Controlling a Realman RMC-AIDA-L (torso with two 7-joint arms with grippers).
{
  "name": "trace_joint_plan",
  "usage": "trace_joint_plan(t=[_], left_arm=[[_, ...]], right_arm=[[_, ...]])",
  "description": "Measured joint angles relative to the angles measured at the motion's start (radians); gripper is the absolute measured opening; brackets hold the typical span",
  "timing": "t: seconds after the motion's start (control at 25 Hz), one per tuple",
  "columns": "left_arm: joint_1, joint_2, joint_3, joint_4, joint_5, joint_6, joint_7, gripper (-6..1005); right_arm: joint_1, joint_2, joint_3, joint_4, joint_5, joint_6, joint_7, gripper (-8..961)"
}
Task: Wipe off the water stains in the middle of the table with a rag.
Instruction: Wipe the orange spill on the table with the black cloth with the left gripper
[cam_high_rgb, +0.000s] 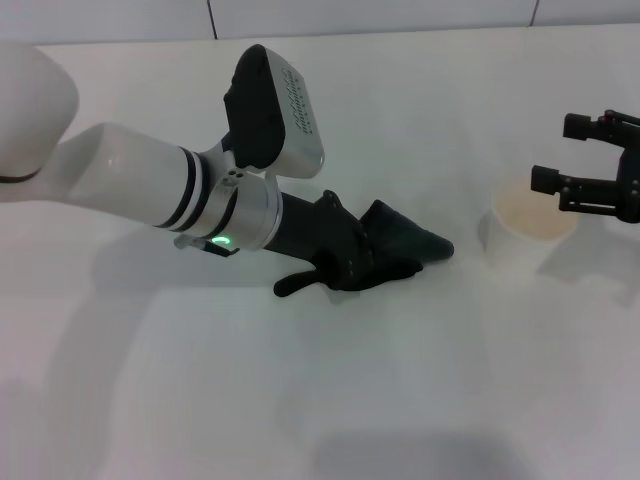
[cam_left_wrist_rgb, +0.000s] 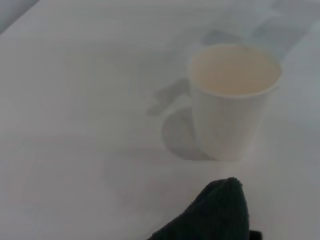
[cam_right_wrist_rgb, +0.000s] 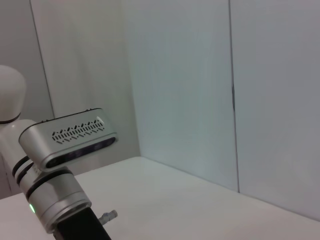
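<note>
The left arm reaches across the white bench (cam_high_rgb: 300, 400) from the robot's left, its pincer (cam_high_rgb: 385, 255) lying low over the middle of the surface. The dark rag (cam_high_rgb: 400, 240) is bunched around the pincer's tip and pressed against the bench, so the fingers are buried in the cloth; they appear clamped on it. One pointed corner of the rag sticks out toward the paper cup, and a thin tail of it trails back on the near side of the arm.

From the left wrist view, the rag's rounded dark tip (cam_left_wrist_rgb: 220, 212) sits just short of the white paper cup (cam_left_wrist_rgb: 232, 100), near it but not touching. The cup stands upright with a pale cream inside, and its shadow falls on the bench beside it.

No orange-brown puddle shows on the bare bench; whatever lies beneath the rag is hidden.

The right pincer (cam_high_rgb: 590, 165) hovers at the far right, just above and behind the cup (cam_high_rgb: 530, 232), its black fingers spread apart and holding nothing.

The right wrist view takes in the left arm's camera housing (cam_right_wrist_rgb: 70, 137) and the pale wall panels behind.
</note>
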Motion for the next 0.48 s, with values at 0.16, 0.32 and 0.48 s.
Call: trace_joint_plan(t=[0.16,0.32,0.48], left_arm=[[0.0,0.005,-0.003,-0.001,0.016,-0.033,0.0,126],[0.0,0.011,-0.044,-0.001,0.057,-0.053,-0.002,127],[-0.003,0.008,-0.142,-0.001,0.131,-0.054,0.002,128]], right_arm=[[-0.001,0.002,0.014,0.0,-0.004,-0.014,0.0,858],[-0.001,0.003,0.015,0.0,-0.004,-0.019,0.001,858],[-0.001,0.004,0.015,0.0,-0.004,-0.022,0.001,858]])
